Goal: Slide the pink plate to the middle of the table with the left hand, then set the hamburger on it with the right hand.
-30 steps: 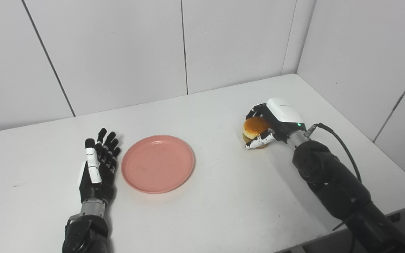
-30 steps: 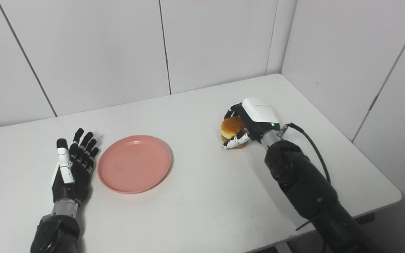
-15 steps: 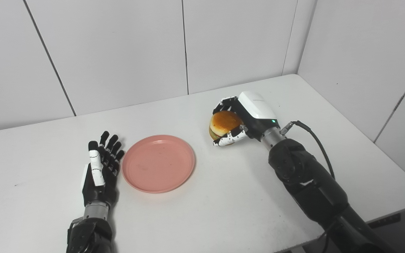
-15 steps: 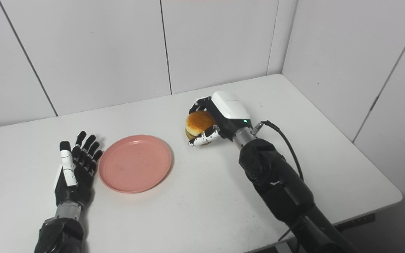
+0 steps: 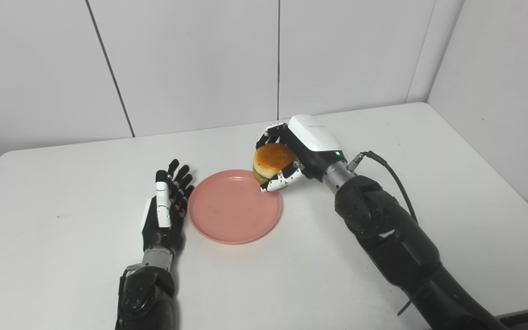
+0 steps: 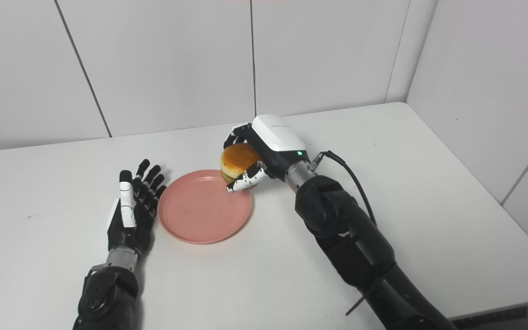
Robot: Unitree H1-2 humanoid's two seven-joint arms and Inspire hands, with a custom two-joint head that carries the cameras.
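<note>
Two hands over white table. Right hand – fingers curled round hamburger with golden-brown bun, held off table above far right rim of round pink plastic plate. Plate lies flat near table middle. Left hand holds nothing – fingers straight and spread, lying just beside plate's left rim; contact unclear.

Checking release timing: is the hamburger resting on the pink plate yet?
Cannot tell: in both eye views the hamburger in the right hand overlaps the plate rim.
</note>
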